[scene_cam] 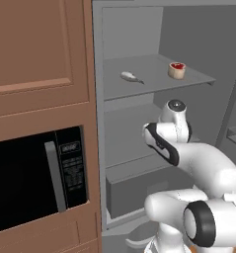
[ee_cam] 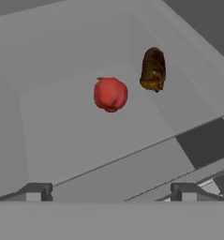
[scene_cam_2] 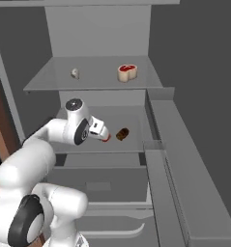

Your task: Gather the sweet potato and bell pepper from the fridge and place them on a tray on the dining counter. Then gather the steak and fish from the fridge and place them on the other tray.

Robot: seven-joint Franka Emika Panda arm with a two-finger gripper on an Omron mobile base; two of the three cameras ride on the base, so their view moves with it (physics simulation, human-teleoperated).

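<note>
A white robot arm reaches into an open grey fridge (scene_cam_2: 158,144); in the hand view the pincer (ee_cam: 111,192) sits at the bottom edge with its tips spread wide and nothing between them; the red bell pepper (ee_cam: 110,93) lies above it at frame centre, apart from the tips, with the brown sweet potato (ee_cam: 153,69) just to its upper right; the right base view adds the steak (scene_cam_2: 127,72) and pale fish (scene_cam_2: 75,73) on the shelf at upper centre.

In the right base view, our arm (scene_cam_2: 78,128) covers most of the pepper (scene_cam_2: 106,138), leaving a red sliver. The fish (scene_cam_2: 75,73) on the top shelf (scene_cam_2: 54,79) is only a small pale blob in that view.
</note>
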